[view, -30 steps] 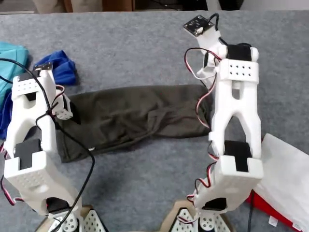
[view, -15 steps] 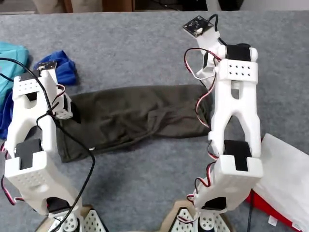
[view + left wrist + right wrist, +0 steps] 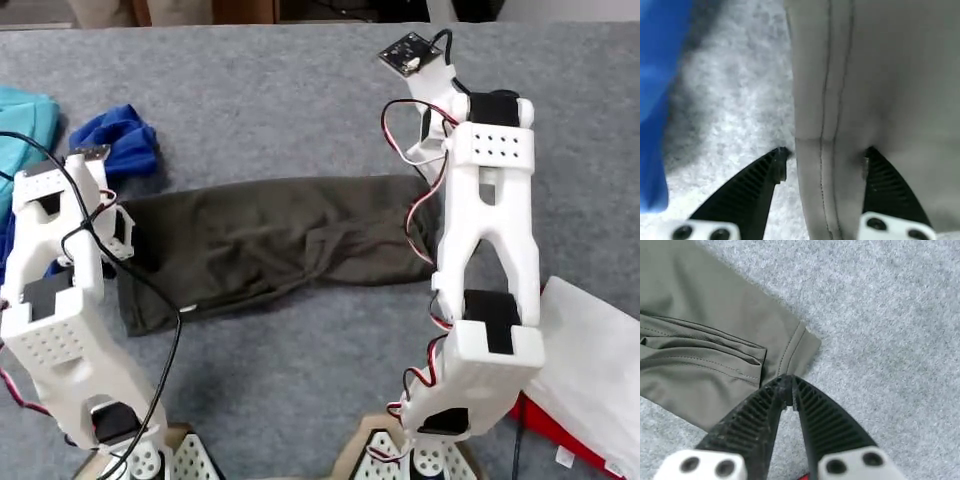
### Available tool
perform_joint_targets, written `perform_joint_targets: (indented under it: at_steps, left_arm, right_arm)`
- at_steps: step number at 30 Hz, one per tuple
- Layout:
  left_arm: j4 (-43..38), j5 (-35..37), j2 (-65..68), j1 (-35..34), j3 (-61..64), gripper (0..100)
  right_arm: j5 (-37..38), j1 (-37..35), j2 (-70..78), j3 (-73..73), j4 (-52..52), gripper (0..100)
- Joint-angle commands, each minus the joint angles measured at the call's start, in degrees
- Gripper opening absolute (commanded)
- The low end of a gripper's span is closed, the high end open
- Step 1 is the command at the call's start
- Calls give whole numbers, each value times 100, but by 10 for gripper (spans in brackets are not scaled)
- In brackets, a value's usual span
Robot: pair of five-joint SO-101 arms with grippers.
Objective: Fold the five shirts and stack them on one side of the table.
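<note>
A grey felt-like surface point(image 3: 250, 100) spans the view, with brown wooden furniture point(image 3: 210, 10) beyond its far edge. A dark olive shirt point(image 3: 270, 245), folded into a long band, lies across the middle. White folded fabric point(image 3: 600, 350) over red fabric point(image 3: 560, 445) sits at the right edge. Teal cloth point(image 3: 20, 115) and blue cloth point(image 3: 120, 140) lie far left. The left hand point(image 3: 825, 157) straddles the shirt's hem, open. The right hand point(image 3: 790, 382) is closed, empty, beside its other end.
</note>
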Motion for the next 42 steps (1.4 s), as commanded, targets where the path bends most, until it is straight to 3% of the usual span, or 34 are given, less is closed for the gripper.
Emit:
perform_joint_targets:
  at_steps: [1,12,19,22,29,35,42]
  left_arm:
    - [-193,237,295,62,-466,252]
    - [141,448,673,431,-1011,19]
    - [1802,870,664,1011,-2804,19]
    - [2462,1108,716,1486,-3859,19]
    - [2462,1802,664,3103,-4475,19]
    - [2462,2374,681,4484,-4633,19]
    - [2444,2831,734,5310,-5785,20]
  right_arm:
    - [-9,40,-22,-242,-35,6]
    - [167,127,-31,-251,-35,6]
    - [510,1103,-66,-743,97,6]
    - [695,1745,-66,-1174,220,6]
    - [730,2967,-31,-1938,237,6]
    - [949,3213,-31,-2026,220,6]
    - [923,3196,-31,-2035,229,6]
